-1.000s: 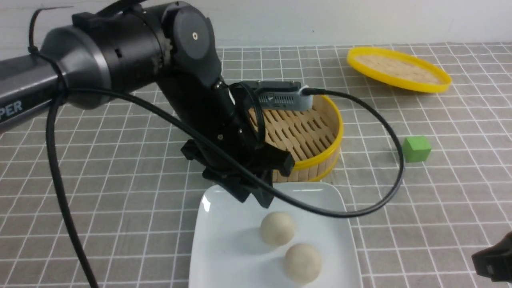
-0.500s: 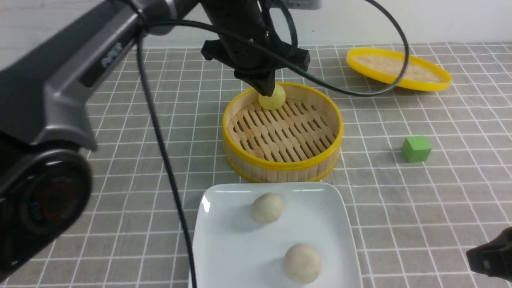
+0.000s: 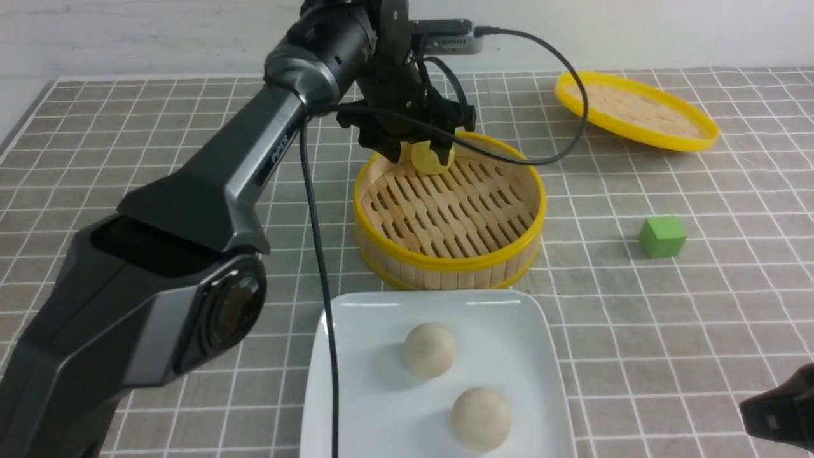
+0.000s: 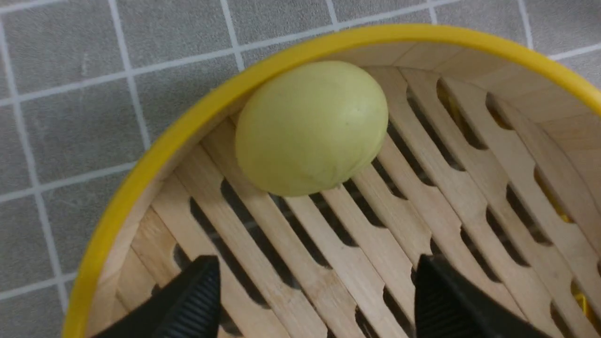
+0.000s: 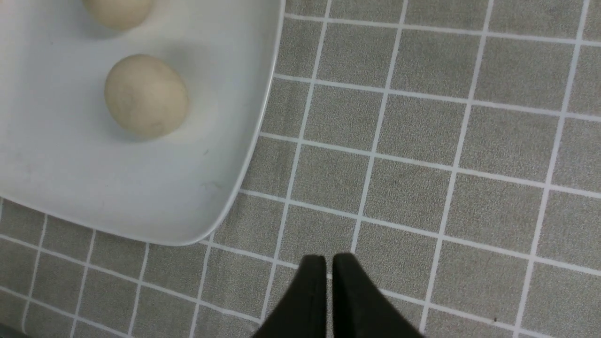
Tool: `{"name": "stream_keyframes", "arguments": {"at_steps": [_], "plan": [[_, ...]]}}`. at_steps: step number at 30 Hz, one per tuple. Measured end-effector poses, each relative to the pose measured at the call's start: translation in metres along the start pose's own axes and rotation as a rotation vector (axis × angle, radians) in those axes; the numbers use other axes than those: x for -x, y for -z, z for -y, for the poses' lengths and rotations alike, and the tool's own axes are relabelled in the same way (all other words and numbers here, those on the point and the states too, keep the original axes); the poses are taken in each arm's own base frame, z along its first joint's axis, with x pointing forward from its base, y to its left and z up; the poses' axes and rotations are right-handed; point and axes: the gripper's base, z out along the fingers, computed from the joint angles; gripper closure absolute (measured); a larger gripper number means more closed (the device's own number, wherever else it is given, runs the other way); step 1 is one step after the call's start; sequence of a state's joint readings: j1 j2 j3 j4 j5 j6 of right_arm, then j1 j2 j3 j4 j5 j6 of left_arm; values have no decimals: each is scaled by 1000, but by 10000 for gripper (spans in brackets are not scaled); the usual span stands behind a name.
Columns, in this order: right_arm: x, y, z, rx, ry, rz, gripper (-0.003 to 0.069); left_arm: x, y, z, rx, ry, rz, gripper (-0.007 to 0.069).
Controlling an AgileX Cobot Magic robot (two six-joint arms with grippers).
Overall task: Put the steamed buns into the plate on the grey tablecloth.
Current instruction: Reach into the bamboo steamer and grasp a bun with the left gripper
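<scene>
Two cream steamed buns (image 3: 429, 349) (image 3: 481, 419) lie on the white square plate (image 3: 356, 381) on the grey tablecloth (image 3: 668, 331). The pale yellow bun (image 3: 433, 159) rests on the slats at the far wall of the bamboo steamer (image 3: 449, 254); in the left wrist view it (image 4: 312, 127) lies ahead of my open fingers. My left gripper (image 3: 419, 152) is open, its jaws short of that bun, not closed on it. My right gripper (image 5: 328, 267) is shut and empty over bare cloth beside the plate's corner (image 5: 220, 206).
The yellow-rimmed lid (image 3: 636, 111) lies tilted at the far right. A green cube (image 3: 662, 236) sits on the cloth right of the steamer. My left arm's cable (image 3: 318, 254) hangs across the plate's left side. The right gripper's body (image 3: 779, 413) shows at the lower right corner.
My left arm swung from above the plate out to the steamer's far side and lowered its open jaws toward the yellow bun. One cream bun shifted slightly on the plate.
</scene>
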State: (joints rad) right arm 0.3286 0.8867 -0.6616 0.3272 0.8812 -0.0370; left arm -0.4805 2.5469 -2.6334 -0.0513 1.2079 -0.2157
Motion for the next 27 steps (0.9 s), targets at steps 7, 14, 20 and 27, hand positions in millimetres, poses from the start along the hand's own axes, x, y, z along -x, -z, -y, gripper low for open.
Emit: {"name": "stream_keyframes", "arguments": {"at_steps": [7, 14, 20, 27], "plan": [[0, 0, 0, 5, -4, -1, 617, 1, -19, 1, -27, 34, 43, 58], [0, 0, -1, 16, -14, -1, 611, 2, -19, -2, 2, 29, 59, 91], [0, 0, -2, 17, -14, 2, 604, 7, -18, -7, 54, 16, 111, 149], [1, 0, -2, 18, -15, 15, 599, 8, -18, -8, 59, 33, 121, 158]]}}
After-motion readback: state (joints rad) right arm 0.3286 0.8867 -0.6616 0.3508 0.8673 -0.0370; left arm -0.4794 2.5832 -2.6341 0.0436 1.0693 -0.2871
